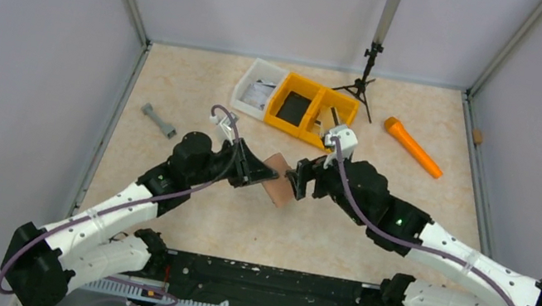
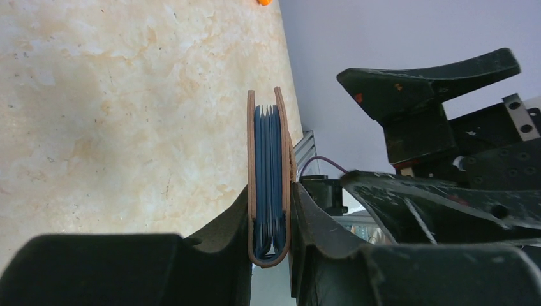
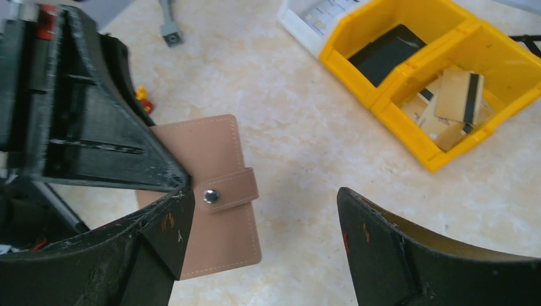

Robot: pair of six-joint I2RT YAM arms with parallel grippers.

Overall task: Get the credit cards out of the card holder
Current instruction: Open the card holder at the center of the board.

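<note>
1. Your left end effector (image 2: 269, 213) is clamped on the card holder (image 3: 220, 191), with one finger on each cover at the folded end.
2. The card holder sits between the two arms, over the middle of the tabletop (image 1: 193, 97).
3. From the left wrist you see it edge-on: the reddish-brown covers gape slightly at the free end, with blue-grey leaves packed between them. You cannot tell credit cards from pockets at that angle.
4. From the right wrist, the strap tab (image 3: 233, 191) lies across the outer face, its metal snap showing.
5. Your right end effector (image 3: 261, 217) has its jaws wide apart and holds nothing. One finger overlaps the holder's lower corner (whether it touches, you cannot tell), and the other stands well off to the side.
6. Behind, a yellow bin (image 3: 348, 80) holds a black flat piece (image 3: 386, 54) in one compartment and tan striped cards (image 3: 456, 95) in the other. A white bin (image 3: 306, 25) stands just beside it.
</note>
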